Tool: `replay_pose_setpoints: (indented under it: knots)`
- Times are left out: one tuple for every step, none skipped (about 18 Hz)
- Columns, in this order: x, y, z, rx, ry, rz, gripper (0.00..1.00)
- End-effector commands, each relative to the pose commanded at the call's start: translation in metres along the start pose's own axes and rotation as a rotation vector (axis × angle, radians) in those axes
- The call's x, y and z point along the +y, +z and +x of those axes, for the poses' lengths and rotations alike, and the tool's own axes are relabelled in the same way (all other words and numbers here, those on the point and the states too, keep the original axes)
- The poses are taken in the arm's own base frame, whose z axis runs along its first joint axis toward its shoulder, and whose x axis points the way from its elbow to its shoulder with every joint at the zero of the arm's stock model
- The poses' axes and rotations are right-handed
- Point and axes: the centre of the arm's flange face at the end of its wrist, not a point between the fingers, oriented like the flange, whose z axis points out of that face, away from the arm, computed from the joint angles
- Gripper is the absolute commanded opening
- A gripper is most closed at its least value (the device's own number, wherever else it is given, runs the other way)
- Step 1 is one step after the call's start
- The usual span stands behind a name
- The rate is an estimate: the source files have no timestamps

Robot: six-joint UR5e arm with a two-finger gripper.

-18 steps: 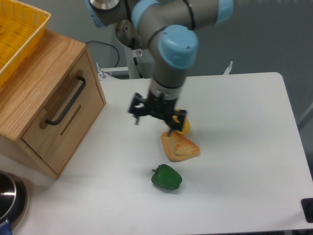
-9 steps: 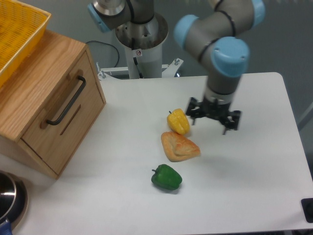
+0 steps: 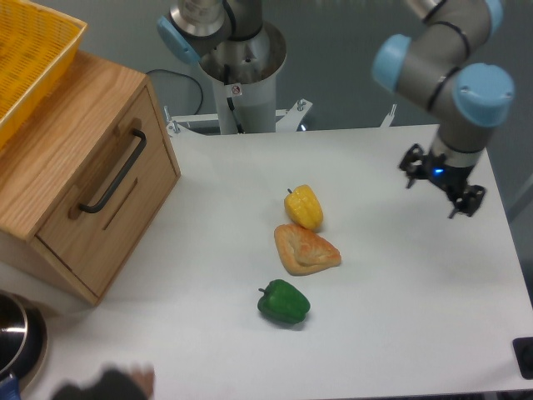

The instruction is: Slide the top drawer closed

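top drawer (image 3: 108, 204) is appearing flush, near the table's left edge | gripper (image 3: 440, 179) is being seen empty, fingers apart, near the right edge | any remaining push is best being applied squarely to the front panel

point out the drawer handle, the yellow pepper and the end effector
drawer handle (image 3: 114, 172), fixed camera, middle of the black bar
yellow pepper (image 3: 304, 207), fixed camera, centre of its body
end effector (image 3: 440, 185), fixed camera, midway between its fingertips

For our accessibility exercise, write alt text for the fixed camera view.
A robot gripper hovers empty over the white table's right side, far from the oak top drawer at left. Yellow pepper, bread and green pepper lie mid-table.
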Motion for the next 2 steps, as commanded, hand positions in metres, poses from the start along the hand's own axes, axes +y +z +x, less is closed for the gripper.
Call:
replay_pose_setpoints:
  knots:
    - [0.0005, 0.0012, -0.0032, -0.005, 0.0, -0.001, 1.0]
    - [0.0008, -0.0011, -0.0055, -0.015, -0.002, -0.002, 1.0]
